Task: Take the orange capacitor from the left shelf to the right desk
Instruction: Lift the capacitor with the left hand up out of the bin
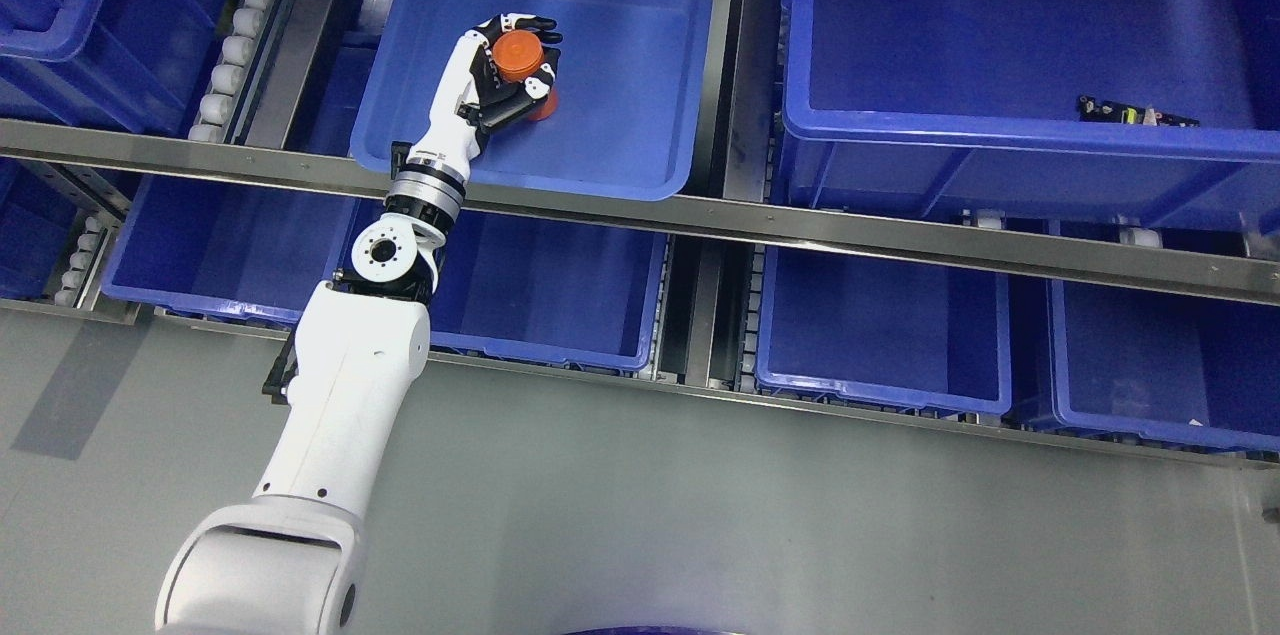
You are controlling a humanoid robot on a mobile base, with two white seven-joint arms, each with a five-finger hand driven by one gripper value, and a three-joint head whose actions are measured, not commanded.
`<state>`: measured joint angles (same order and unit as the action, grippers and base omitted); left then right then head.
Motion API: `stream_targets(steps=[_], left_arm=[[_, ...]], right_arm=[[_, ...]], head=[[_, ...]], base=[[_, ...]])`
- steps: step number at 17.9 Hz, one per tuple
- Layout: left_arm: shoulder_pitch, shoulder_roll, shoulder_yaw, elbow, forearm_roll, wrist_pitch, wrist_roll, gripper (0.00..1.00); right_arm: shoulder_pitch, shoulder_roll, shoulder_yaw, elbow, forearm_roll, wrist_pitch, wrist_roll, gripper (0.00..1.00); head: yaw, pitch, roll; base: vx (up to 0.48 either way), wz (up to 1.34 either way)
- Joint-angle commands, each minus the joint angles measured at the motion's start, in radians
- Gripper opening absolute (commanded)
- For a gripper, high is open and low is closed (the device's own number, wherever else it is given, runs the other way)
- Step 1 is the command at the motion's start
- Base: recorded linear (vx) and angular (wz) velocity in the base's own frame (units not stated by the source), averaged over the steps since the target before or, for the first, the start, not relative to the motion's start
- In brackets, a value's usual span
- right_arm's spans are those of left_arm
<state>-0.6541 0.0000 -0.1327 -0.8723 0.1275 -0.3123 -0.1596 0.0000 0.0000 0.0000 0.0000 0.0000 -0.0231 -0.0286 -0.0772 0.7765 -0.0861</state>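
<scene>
The blue tray (640, 35) looks like smooth, slightly glossy plastic; the shelf rail (800, 225) is brushed metal; the left robot hand (512, 65) has glossy white plastic shells; the orange capacitor (520, 55) looks matt.

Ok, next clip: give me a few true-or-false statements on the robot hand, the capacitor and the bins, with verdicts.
1. The left robot hand has its fingers closed around the orange capacitor. True.
2. The capacitor is over the shallow blue tray on the upper shelf level. True.
3. The right arm is reaching into the same tray. False: no right arm is in view.
4. The large blue bin at upper right holds nothing. False: a small dark part lies in it.
5. The capacitor is green. False: it is orange.
</scene>
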Motion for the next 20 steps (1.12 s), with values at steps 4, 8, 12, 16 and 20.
stream_targets(steps=[4, 8, 12, 16, 20], left_arm=[[0.014, 0.017, 0.004, -0.008, 0.004, -0.027, 0.021, 0.0], [0.008, 0.017, 0.005, -0.175, 0.118, -0.062, 0.035, 0.0], [0.01, 0.017, -0.008, -0.295, 0.127, -0.169, 0.093, 0.01], [0.019, 0.017, -0.021, -0.33, 0.126, -0.245, 0.267, 0.01], [0.077, 0.017, 0.014, -0.445, 0.126, -0.141, 0.273, 0.01]], right_arm=[[0.02, -0.017, -0.012, -0.017, 0.003, 0.0, -0.001, 1.0], [0.02, -0.017, -0.012, -0.017, 0.003, 0.0, -0.001, 1.0], [0.02, -0.017, -0.012, -0.017, 0.003, -0.001, -0.001, 1.0], [0.02, -0.017, -0.012, -0.017, 0.003, 0.0, -0.001, 1.0], [0.02, -0.017, -0.012, -0.017, 0.003, 0.0, -0.001, 1.0]], head=[[0.0, 0.0, 0.0], [0.0, 0.0, 0.0], [0.0, 0.0, 0.0], [0.0, 0.0, 0.0], [0.0, 0.0, 0.0]], base=[[0.0, 0.0], [0.0, 0.0], [0.0, 0.0], [0.0, 0.0], [0.0, 0.0]])
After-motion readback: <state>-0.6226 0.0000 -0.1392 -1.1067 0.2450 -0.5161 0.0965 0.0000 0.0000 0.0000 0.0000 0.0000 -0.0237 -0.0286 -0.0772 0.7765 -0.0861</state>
